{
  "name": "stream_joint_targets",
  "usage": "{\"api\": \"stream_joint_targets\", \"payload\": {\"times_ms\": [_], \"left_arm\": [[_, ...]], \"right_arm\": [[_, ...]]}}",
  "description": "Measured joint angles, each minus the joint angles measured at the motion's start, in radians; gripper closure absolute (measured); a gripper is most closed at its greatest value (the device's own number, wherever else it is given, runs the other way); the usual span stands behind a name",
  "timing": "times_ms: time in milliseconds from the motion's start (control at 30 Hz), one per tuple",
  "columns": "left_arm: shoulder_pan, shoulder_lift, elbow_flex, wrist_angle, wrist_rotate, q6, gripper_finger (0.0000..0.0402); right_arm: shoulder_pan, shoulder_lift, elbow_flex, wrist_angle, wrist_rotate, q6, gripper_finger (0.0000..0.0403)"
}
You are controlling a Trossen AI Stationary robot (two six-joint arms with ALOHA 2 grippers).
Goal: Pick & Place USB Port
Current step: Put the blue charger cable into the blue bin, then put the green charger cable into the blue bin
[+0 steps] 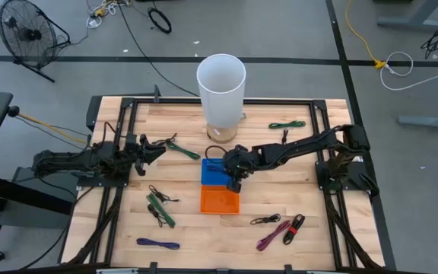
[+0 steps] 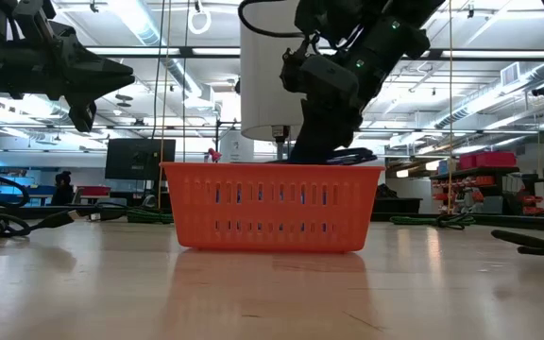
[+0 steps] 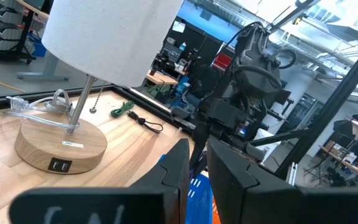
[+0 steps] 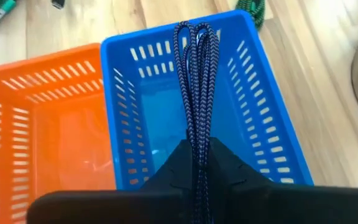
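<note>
Cable (image 4: 196,74), dark blue and braided, folded into a long bundle of loops, hangs over the blue basket (image 4: 247,112) and is pinched between the fingers of the right gripper (image 4: 197,146). These fingers are closed on the bundle near one end, and the loops reach out past them above the basket's floor. I judge the cable light and soft; it will bend and swing easily, and the loops can slide apart if the hold is loose. The braided cover probably gives good friction, so a hold across all strands together, as now, seems the right place. Nothing about it looks fragile, except perhaps the plugs.

The plugs themselves I cannot see: the end behind the fingers is hidden, so which kind of USB connector it has is not clear. In the low view the orange basket (image 2: 272,215) covers the blue one, and only a little of the cable shows above its rim.

The left gripper (image 1: 156,150) waits over the left part of the bench (image 1: 310,236), well apart from the baskets; its fingers appear nearly closed, with nothing between them. The lamp (image 1: 220,87) stands at the far side.
</note>
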Motion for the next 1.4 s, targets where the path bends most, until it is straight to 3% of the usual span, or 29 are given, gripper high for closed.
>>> {"api": "stream_joint_targets", "payload": {"times_ms": [200,467,633,833,1033,1233,1400], "left_arm": [[0.000,0.000,0.000,0.001,0.000,0.000,0.0342],[0.000,0.000,0.000,0.001,0.000,0.000,0.0342],[0.000,0.000,0.000,0.000,0.000,0.000,0.0342],[0.000,0.000,0.000,0.000,0.000,-0.002,0.0342],[0.000,0.000,0.000,0.000,0.003,-0.002,0.0342],[0.000,0.000,0.000,0.000,0.003,-0.001,0.0342],[0.000,0.000,0.000,0.000,0.004,-0.001,0.0342]], "right_arm": [[0.000,0.000,0.000,0.007,0.000,0.000,0.0383],[-0.001,-0.001,0.000,0.055,0.025,0.000,0.0271],[-0.011,-0.002,0.000,0.074,0.034,-0.017,0.0234],[-0.046,-0.047,0.000,-0.065,0.199,-0.060,0.0234],[-0.086,-0.103,0.000,-0.292,0.255,-0.084,0.0247],[-0.138,-0.114,-0.004,-0.506,0.468,-0.010,0.0250],[-0.208,-0.119,-0.092,-0.512,0.565,0.002,0.0248]]}}
